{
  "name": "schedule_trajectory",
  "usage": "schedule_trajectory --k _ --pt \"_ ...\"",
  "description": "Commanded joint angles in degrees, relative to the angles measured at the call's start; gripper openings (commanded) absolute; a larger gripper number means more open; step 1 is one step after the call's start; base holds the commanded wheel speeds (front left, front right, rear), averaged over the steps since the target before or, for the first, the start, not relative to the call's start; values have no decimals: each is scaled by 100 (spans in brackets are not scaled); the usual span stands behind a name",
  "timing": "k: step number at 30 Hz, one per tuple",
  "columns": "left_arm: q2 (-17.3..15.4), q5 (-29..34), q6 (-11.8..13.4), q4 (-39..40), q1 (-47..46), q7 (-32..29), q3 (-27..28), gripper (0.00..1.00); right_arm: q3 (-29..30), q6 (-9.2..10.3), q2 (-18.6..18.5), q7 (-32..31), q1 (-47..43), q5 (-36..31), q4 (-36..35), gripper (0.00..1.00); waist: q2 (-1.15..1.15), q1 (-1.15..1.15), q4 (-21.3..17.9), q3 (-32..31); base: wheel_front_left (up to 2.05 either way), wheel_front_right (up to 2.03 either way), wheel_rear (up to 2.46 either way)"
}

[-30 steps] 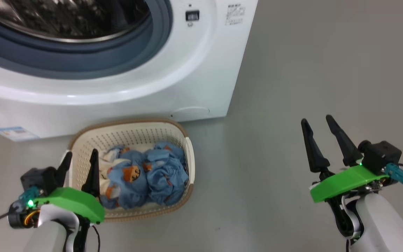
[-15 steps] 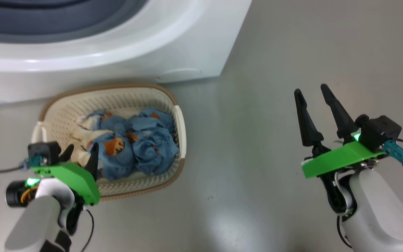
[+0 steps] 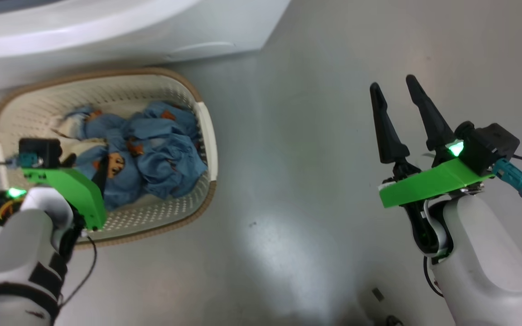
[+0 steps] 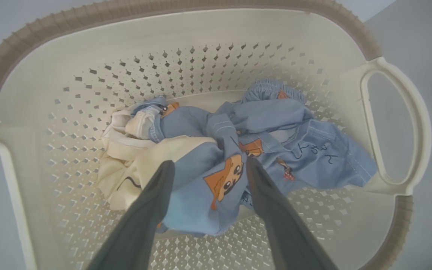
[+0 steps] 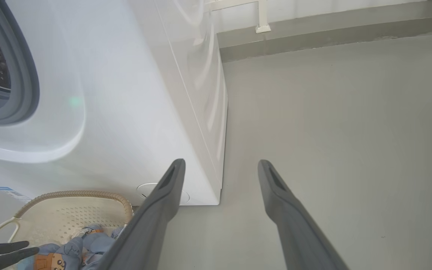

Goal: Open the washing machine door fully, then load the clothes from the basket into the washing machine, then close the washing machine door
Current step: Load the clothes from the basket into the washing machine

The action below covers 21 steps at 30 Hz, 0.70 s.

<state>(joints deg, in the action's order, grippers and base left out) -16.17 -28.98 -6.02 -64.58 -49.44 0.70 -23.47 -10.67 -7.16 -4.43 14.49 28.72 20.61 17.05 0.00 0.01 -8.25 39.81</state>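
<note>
The cream basket (image 3: 207, 131) with a brown rim sits on the floor in front of the white washing machine (image 3: 107, 31). Light blue clothes (image 3: 161, 149) with orange prints lie crumpled inside, beside a cream-white piece (image 4: 126, 157). My left gripper (image 3: 84, 165) points down into the basket, open. In the left wrist view its fingertips straddle a blue printed fold, with the left gripper (image 4: 209, 163) still above the clothes (image 4: 276, 127). My right gripper (image 3: 392, 83) hangs open over bare floor to the right, holding nothing. The washing machine door is out of view.
The right wrist view shows the machine's side (image 5: 144, 93), its grey door seal (image 5: 21, 75) with the drum behind it, and a wall skirting (image 5: 313, 33) beyond. Grey floor (image 3: 288, 181) stretches between the basket and my right arm.
The head camera has tilted down, so the machine slid up the picture. My left gripper has come down toward the basket, still above the blue clothes. Both grippers stay open.
</note>
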Motion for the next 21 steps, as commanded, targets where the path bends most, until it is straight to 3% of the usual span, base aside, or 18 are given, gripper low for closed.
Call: schedule_trajectory --k 1,13,21 --pt "-273 93 -15 -81 -129 -35 44 100 -118 -33 56 51 -21 -30 -157 100 0 -1 -229 314 0 0 0" --pt "-396 306 -51 -701 -632 -437 -282 100 -154 -33 140 51 80 20 -263 100 0 -1 -555 739 0 0 0" --pt "-659 598 124 -851 -767 -755 -606 100 -250 -33 153 51 123 116 -306 100 0 -1 -808 891 0 0 0"
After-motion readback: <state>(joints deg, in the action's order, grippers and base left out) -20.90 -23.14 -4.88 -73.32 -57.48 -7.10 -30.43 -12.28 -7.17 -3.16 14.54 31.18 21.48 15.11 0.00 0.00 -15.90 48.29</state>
